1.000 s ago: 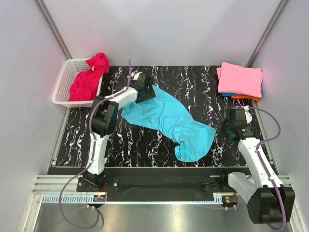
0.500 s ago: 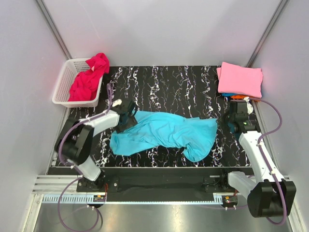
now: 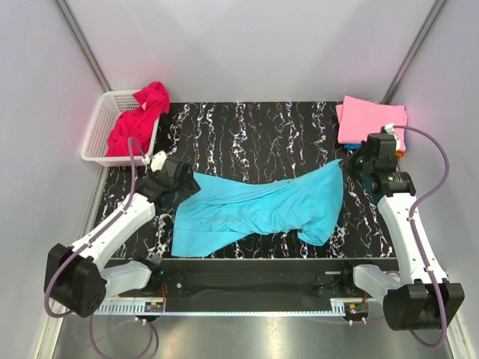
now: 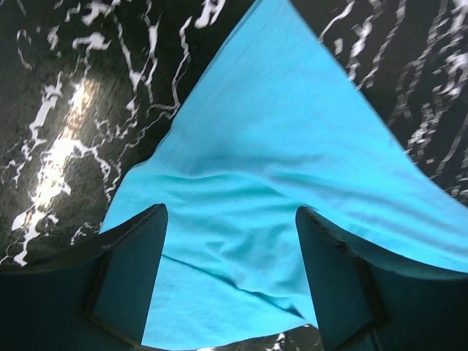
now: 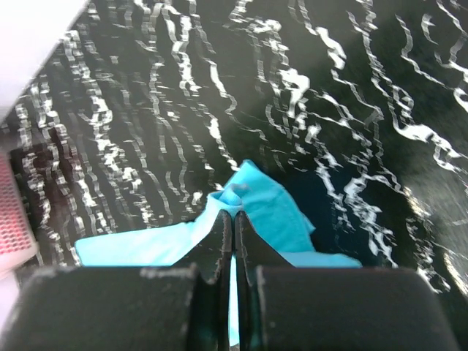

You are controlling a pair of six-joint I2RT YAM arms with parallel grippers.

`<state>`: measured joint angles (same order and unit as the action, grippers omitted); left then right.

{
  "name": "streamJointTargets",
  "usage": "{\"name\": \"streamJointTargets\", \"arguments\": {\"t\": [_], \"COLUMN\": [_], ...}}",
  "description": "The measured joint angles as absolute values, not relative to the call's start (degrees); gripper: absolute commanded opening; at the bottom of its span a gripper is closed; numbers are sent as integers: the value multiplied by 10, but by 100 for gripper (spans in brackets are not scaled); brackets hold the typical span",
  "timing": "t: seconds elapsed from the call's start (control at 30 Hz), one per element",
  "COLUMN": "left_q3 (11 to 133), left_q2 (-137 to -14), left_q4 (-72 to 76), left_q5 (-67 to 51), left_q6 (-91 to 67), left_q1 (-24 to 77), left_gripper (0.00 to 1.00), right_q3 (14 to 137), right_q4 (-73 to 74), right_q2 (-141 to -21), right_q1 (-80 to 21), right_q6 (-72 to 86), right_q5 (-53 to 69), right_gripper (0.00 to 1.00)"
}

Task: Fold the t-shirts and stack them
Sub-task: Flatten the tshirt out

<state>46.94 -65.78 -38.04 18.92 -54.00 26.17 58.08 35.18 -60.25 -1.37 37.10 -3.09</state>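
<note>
A turquoise t-shirt [image 3: 254, 206] lies stretched across the marble table from left to right. My right gripper [image 3: 352, 166] is shut on its right end, and the right wrist view shows a bunched turquoise fold [image 5: 252, 197] pinched at the gripper's [image 5: 232, 213] tips, raised well off the table. My left gripper [image 3: 179, 191] hovers over the shirt's left end. In the left wrist view its fingers [image 4: 139, 263] stand wide apart, with the flat cloth [image 4: 278, 161] below them and nothing pinched. A folded pink t-shirt [image 3: 372, 120] tops a stack at the back right. A magenta t-shirt [image 3: 138, 120] spills from the basket.
A white lattice basket [image 3: 97, 131] stands on the table's back left corner. The table [image 3: 254, 131] is black marble with white veins. Grey walls close in on the left, back and right. The pink stack sits just behind my right wrist.
The left gripper swung from the back middle toward the near left. The right gripper moved back toward the pink stack, drawing the turquoise shirt out lengthwise across the table.
</note>
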Motion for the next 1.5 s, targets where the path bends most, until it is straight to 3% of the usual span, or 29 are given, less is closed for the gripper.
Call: {"name": "streamJointTargets", "arguments": {"t": [0.13, 0.57, 0.97, 1.33, 1.5], "left_q3": [506, 653, 755, 781, 792], "left_q2": [-687, -1024, -1065, -1118, -1137], "left_q4": [-380, -334, -340, -379, -382], "left_q5": [194, 172, 211, 232, 232], "left_q6": [-538, -541, -531, -530, -530], "left_q1": [259, 249, 218, 190, 187], "left_gripper": [77, 73, 73, 61, 60], "right_q3": [598, 512, 471, 468, 468], "right_q4": [347, 340, 309, 292, 290], "right_q2": [-613, -630, -669, -682, -682], "right_q1": [-13, -13, -13, -13, -13], "right_q6": [365, 360, 360, 360, 360], "right_q5": [-13, 14, 28, 32, 32], "right_gripper": [0, 0, 0, 0, 0]}}
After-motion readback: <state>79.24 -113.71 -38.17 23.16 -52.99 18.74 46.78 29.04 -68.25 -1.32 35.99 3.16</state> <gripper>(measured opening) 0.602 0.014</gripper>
